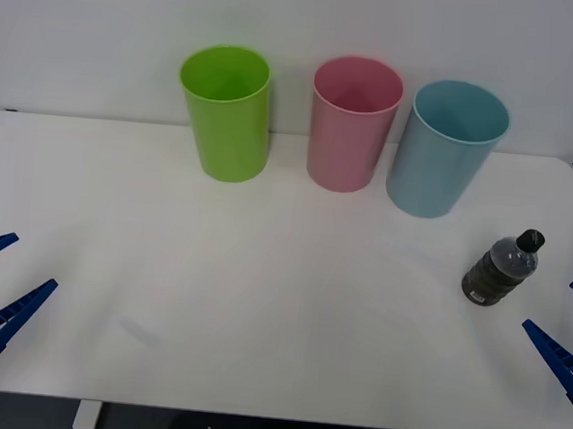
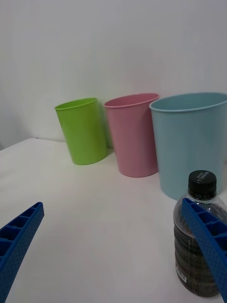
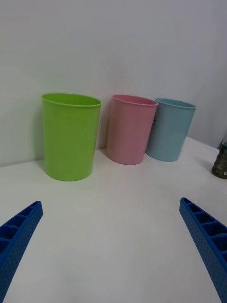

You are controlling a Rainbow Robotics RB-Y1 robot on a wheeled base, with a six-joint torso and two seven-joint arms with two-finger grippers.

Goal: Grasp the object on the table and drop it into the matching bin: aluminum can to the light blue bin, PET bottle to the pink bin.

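Note:
The PET bottle (image 1: 501,268), small and dark with a black cap, stands upright on the white table (image 1: 258,312) at the right, in front of the light blue bin (image 1: 444,153). The pink bin (image 1: 352,130) stands to the left of the blue one at the back. My right gripper (image 1: 550,304) is open, raised at the table's right edge, just right of the bottle and not touching it. In the right wrist view the bottle (image 2: 189,246) is close behind one finger of that gripper (image 2: 112,204). My left gripper (image 1: 31,260) is open at the left edge, holding nothing.
A lime green bin (image 1: 227,114) stands left of the pink bin, and all three form a row along the back near the wall. The left wrist view shows the same row (image 3: 130,130) and the bottle (image 3: 221,161) at its side.

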